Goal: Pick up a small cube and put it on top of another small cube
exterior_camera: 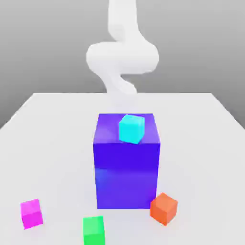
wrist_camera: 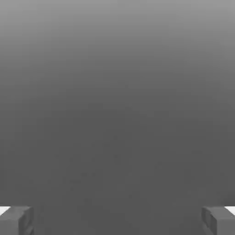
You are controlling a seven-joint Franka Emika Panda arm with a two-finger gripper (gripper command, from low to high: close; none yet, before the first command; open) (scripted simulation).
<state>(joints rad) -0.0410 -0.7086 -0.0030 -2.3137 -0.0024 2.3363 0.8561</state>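
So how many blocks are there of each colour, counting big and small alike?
Magenta: 1, a small cube
Green: 1, a small cube
Orange: 1, a small cube
Cyan: 1, a small cube on top of the big block
Blue-purple: 1, the big block
Total: 5

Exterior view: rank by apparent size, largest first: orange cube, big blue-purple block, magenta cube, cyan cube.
1. Big blue-purple block
2. Cyan cube and orange cube: look alike, not ranked
3. Magenta cube

Apparent size only; distances from the camera differ.
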